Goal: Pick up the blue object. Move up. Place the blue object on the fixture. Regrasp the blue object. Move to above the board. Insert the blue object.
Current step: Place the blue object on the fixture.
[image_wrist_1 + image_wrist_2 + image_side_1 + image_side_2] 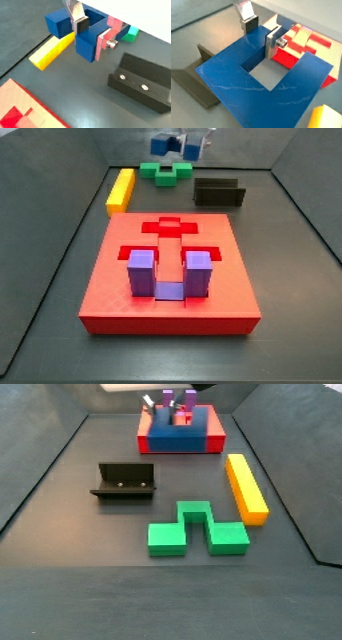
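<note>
My gripper (92, 35) is shut on the blue object (87, 47), a dark blue U-shaped block. One finger pad sits inside the notch and the other on the outer face of one prong. It also shows in a wrist view (261, 32) over the blue object (258, 92). In a side view the gripper (183, 142) holds the blue object (166, 145) high above the far end of the floor. The fixture (142, 82) stands below and to one side, apart from the block; it also shows in both side views (218, 193) (124, 481). The board (167, 278) is red and flat.
A yellow bar (122, 190) (245, 487) lies beside the board. A green notched block (167, 171) (197, 527) lies on the floor under the gripper's area. A purple U-shaped piece (166, 274) stands in the board. Dark walls bound the floor.
</note>
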### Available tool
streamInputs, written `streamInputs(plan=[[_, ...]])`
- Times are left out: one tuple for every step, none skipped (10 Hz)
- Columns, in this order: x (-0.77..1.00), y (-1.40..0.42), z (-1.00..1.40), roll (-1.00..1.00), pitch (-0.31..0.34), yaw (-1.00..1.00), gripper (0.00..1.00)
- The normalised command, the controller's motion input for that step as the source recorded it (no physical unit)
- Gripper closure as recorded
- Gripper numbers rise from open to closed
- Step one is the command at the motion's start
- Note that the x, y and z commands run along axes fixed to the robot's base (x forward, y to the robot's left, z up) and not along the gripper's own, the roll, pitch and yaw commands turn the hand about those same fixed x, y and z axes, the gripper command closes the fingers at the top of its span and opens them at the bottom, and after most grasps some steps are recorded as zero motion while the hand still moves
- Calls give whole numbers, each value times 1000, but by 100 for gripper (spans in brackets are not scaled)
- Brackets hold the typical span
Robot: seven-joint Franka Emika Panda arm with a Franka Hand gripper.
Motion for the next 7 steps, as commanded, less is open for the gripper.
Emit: streamInputs(plan=[[771,66,80,-954,-86,-349,100],[669,186,0,-983,-411,-354,100],[671,229,-37,-963,-491,-329,100],[689,217,-66,-929,-500,-306,100],[703,214,-103,-877,-500,-206,100],[606,143,-111,-823,-289,0,100],[560,123,-111,-749,-146,169,100]])
